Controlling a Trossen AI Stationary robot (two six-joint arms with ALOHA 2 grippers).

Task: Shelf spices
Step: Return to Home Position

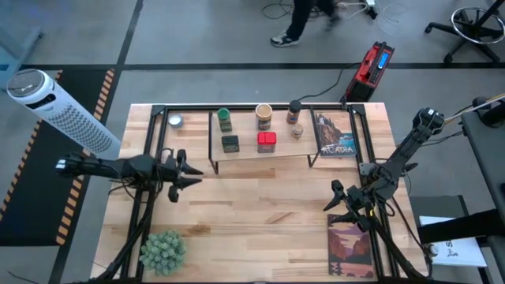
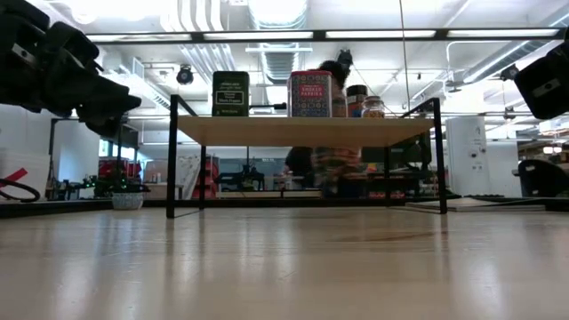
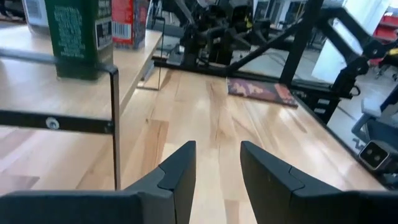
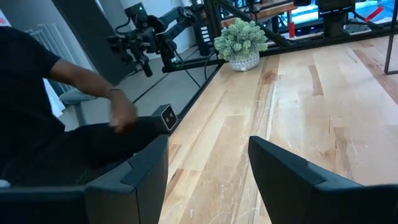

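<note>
Currently, all six spice containers stand upright on the pale wooden board of the low black-framed shelf (image 1: 246, 130), at the far middle of the light wooden worktop (image 1: 260, 213). Seen from above, the back row holds the green-lidded jar (image 1: 224, 118), the tan cylinder (image 1: 263, 117) and the dark-lidded brown jar (image 1: 294, 112). Nearer the arms stand the dark square tin (image 1: 230, 143) and the red square tin (image 1: 267, 141), with the small pale jar (image 1: 297, 131) just in front of the brown jar.

A flat picture-cover book (image 1: 335, 134) lies just beside the board's end on the right arm's side. A second such book (image 1: 349, 248) lies near the worktop's near edge, and a fuzzy green plant ball (image 1: 163, 251) sits at the near corner on the left arm's side.

The left claw (image 3: 217, 149) hovers above the worktop near the shelf's left end, fingers parted and empty. The right claw (image 4: 208, 146) hangs well apart from the shelf, above the near right part, fingers spread and holding nothing. Beyond the worktop's edge, a person's hand (image 4: 121, 112) and dark sleeve show.
</note>
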